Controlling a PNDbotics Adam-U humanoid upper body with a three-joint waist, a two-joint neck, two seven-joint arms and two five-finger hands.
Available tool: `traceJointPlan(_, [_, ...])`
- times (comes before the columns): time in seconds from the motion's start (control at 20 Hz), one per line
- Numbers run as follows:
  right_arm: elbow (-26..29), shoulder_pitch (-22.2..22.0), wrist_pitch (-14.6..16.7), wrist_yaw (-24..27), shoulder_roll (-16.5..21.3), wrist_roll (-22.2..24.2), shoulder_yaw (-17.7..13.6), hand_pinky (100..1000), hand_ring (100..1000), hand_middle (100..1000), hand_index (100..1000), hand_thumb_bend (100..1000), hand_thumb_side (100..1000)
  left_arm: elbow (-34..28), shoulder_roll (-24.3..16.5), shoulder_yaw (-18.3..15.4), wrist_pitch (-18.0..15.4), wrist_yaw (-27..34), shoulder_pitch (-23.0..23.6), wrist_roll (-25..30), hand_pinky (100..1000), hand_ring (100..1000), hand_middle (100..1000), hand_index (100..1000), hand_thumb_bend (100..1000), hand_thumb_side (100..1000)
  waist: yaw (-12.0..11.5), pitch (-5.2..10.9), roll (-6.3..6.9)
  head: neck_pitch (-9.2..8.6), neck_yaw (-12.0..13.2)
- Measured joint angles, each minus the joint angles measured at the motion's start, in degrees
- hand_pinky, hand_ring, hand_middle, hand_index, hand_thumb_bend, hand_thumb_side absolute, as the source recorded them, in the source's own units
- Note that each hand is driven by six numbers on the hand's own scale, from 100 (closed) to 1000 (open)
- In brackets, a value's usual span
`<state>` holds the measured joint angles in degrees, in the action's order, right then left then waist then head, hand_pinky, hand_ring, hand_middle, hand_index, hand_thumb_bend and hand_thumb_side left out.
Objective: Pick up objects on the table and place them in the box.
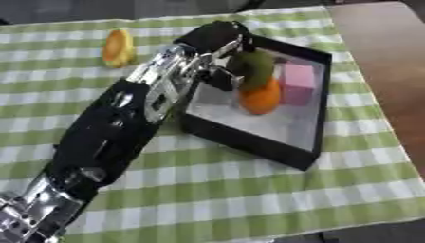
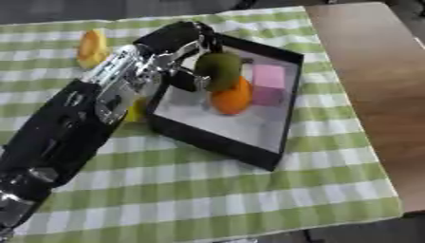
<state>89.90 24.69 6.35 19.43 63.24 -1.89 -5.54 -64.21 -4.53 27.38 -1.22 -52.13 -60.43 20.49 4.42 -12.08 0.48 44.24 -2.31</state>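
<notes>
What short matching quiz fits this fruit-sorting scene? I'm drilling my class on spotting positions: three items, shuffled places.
Items:
1. green fruit
2. pink block
3. yellow-orange fruit

Places:
A. on the tablecloth, outside the box
B. held in the left robot hand above the box
C. lying inside the box

Pairs: 1-B, 2-C, 3-A
</notes>
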Motion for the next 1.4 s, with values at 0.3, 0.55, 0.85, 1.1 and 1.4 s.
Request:
traceJointPlan(0.3, [-0.3,-0.2,0.0,-0.1,0.0,0.0,0.3,865,877,759,834,100,463,-2.6,-0.2,-0.3,1.3,-0.8,0.0,1.5,859,853,802,872,748,500,-0.3,0.00,0.00,0.00,-0.4])
traceJointPlan(0.55, [-0.4,-0.6,0.0,-0.2,0.0,0.0,0.3,865,877,759,834,100,463,-4.8,-1.0,-0.5,2.7,0.1,0.0,1.8,857,849,799,869,694,459,-0.6,0.02,0.00,0.00,-0.5])
traceJointPlan(0.85, [-0.7,-1.1,0.2,-0.5,0.0,-0.1,0.3,865,877,759,834,100,451,-9.4,-3.0,-1.0,4.8,2.9,0.0,1.2,839,835,777,848,444,418,-1.6,0.07,0.00,0.00,-1.0])
traceJointPlan(1.1, [-0.8,-2.0,0.5,-0.5,0.6,-0.5,-0.1,865,877,759,835,100,455,-12.5,-7.9,-1.9,7.4,6.9,0.2,3.2,831,841,776,840,353,387,-3.0,0.17,0.00,0.00,-1.9])
traceJointPlan(1.4, [-1.0,-3.0,0.8,-0.3,0.9,-1.0,-0.8,864,877,759,834,100,454,-13.6,-15.5,-4.4,10.9,11.3,1.6,5.2,841,854,787,864,381,474,-3.8,0.32,0.00,0.00,-3.1])
